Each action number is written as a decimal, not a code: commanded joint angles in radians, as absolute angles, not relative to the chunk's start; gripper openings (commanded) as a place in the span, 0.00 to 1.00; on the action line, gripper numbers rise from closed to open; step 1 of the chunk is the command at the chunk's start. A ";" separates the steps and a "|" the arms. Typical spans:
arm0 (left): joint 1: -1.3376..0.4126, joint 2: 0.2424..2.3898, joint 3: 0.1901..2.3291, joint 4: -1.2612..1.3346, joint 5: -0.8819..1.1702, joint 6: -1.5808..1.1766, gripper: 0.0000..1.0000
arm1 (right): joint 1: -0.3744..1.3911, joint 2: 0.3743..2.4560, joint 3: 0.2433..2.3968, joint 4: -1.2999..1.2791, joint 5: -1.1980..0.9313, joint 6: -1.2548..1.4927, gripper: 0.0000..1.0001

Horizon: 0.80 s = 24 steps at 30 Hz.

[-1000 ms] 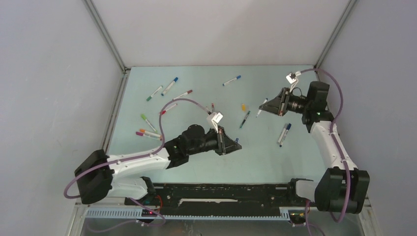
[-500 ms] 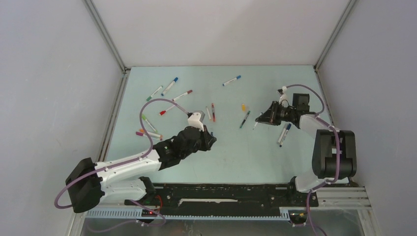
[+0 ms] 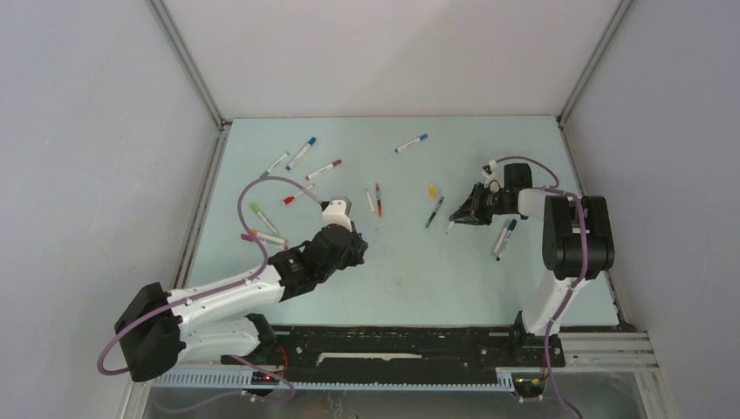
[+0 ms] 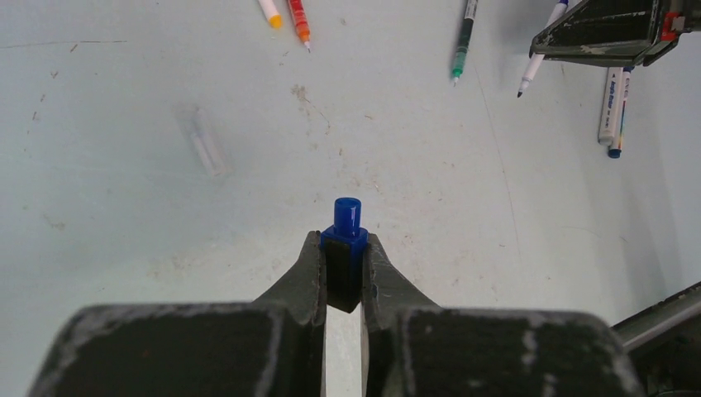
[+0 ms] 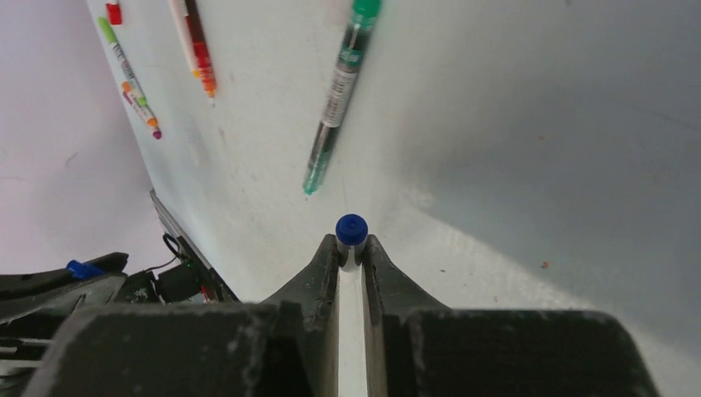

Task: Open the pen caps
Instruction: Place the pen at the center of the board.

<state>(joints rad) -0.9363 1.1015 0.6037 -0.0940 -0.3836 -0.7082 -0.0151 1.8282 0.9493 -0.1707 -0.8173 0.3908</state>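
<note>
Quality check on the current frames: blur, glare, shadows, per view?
Top external: even diffuse light, no glare, only soft shadows. Left wrist: the blue cap in the left gripper is sharp, and the foreground nearest the lens is soft. Right wrist: the view is tilted, the table darkens toward the right, and the blue-ended pen in the right gripper is clearly legible.

Soft, even light kept the pale table [image 3: 410, 271] bright with faint shadows, though the right wrist view greyed toward one side and the near fingers [image 4: 302, 277] looked slightly blurred.
</note>
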 commanded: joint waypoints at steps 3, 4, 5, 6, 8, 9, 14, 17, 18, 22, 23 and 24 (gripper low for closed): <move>-0.923 1.086 0.595 -0.107 -0.422 -0.728 0.00 | -0.018 1.875 1.034 -0.240 -0.717 0.408 0.14; -0.923 1.086 0.596 -0.111 -0.420 -0.729 0.00 | -0.020 1.885 1.040 -0.243 -0.721 0.407 0.15; -0.922 1.087 0.597 -0.113 -0.420 -0.730 0.00 | -0.021 1.891 1.048 -0.246 -0.725 0.410 0.16; -0.922 1.086 0.598 -0.115 -0.420 -0.731 0.00 | -0.019 1.898 1.057 -0.251 -0.725 0.411 0.18; -0.921 1.086 0.602 -0.119 -0.419 -0.732 0.00 | -0.017 1.907 1.068 -0.262 -0.727 0.408 0.23; -0.920 1.088 0.605 -0.120 -0.420 -0.732 0.00 | -0.018 1.910 1.072 -0.263 -0.733 0.407 0.25; -0.919 1.091 0.617 -0.131 -0.416 -0.732 0.00 | -0.020 1.895 1.073 -0.262 -0.768 0.405 0.34; -0.919 1.092 0.620 -0.134 -0.414 -0.732 0.00 | -0.019 1.868 1.073 -0.261 -0.798 0.395 0.36; -0.918 1.093 0.622 -0.136 -0.412 -0.732 0.00 | -0.018 1.856 1.073 -0.262 -0.810 0.386 0.37; -0.913 1.104 0.638 -0.154 -0.411 -0.732 0.01 | -0.023 1.780 1.088 -0.309 -0.878 0.305 0.39; -0.911 1.110 0.643 -0.160 -0.411 -0.732 0.02 | -0.027 1.759 1.093 -0.327 -0.902 0.274 0.39; -0.908 1.115 0.649 -0.171 -0.411 -0.732 0.02 | -0.031 1.729 1.106 -0.354 -0.933 0.216 0.40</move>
